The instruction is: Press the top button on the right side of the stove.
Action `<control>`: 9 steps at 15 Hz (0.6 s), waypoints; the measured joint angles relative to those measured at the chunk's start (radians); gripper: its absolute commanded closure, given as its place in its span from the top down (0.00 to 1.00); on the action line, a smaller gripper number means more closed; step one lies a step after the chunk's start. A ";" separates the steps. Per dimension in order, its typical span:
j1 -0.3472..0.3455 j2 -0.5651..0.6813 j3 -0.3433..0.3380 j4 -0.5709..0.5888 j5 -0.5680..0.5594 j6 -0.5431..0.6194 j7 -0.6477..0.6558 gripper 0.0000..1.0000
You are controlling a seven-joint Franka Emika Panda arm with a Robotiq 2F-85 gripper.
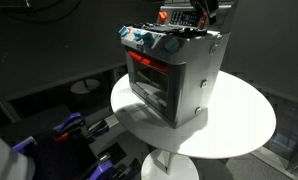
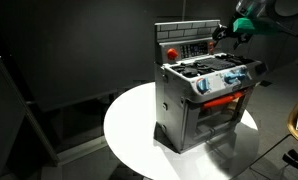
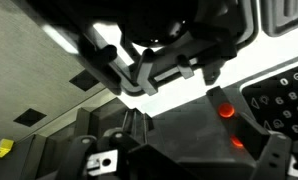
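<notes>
The silver toy stove (image 1: 174, 75) stands on a round white table (image 1: 244, 125); it also shows in the other exterior view (image 2: 204, 100). Its oven window is dark below a red handle and blue knobs line the front. My gripper (image 2: 227, 30) hovers at the right end of the raised back panel (image 2: 189, 40), close to it, and it also shows at the top of an exterior view (image 1: 201, 14). In the wrist view the gripper (image 3: 194, 140) looks open and empty. Two glowing red buttons (image 3: 224, 110) sit on the dark panel just ahead, beside a keypad (image 3: 284, 95).
The white table (image 2: 129, 130) stands on a single pedestal with a dark floor around it. Purple and black equipment (image 1: 69, 130) lies low beside the table. The background is dark curtain.
</notes>
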 measured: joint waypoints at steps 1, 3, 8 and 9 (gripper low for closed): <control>0.009 0.010 -0.008 0.008 0.006 0.013 0.000 1.00; 0.028 0.025 -0.022 0.022 0.011 0.029 0.000 1.00; 0.038 0.045 -0.030 0.040 0.011 0.042 0.000 1.00; 0.038 0.047 -0.030 0.043 0.011 0.042 0.000 1.00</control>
